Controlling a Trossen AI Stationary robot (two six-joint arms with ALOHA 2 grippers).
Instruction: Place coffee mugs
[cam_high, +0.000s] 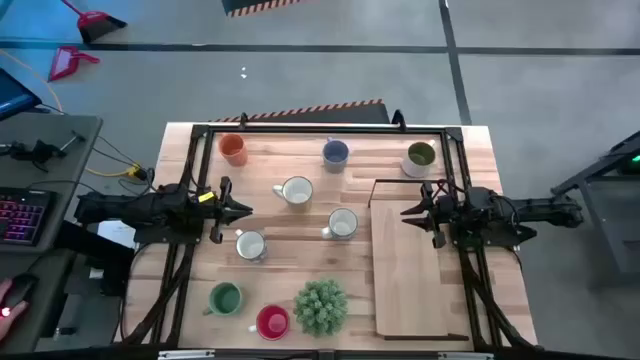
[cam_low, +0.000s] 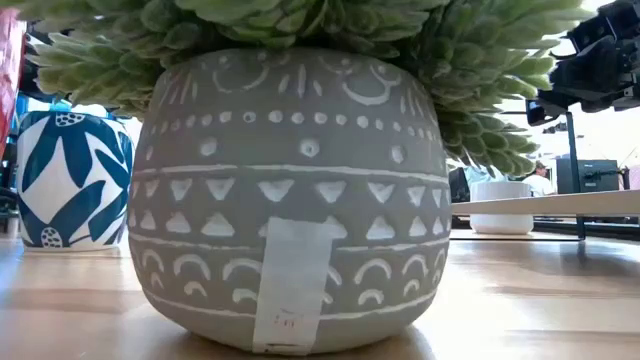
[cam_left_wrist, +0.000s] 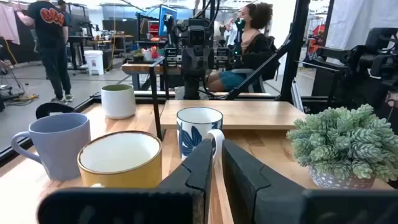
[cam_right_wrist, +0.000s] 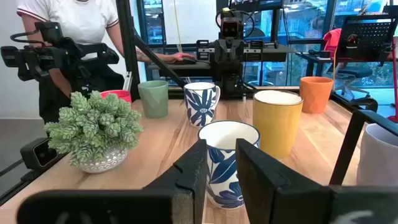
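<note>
Low view: plant pot (cam_low: 285, 195) blocks most mugs; red mug (cam_low: 8, 70) cut off.

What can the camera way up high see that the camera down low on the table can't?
Only the high view shows all eight mugs, like the orange mug and red mug, plus the left gripper and right gripper hovering at the sides.

Only the low view shows the triangle patterns on the plant's grey pot.

Both show the spiky green plant and the wooden table.
</note>
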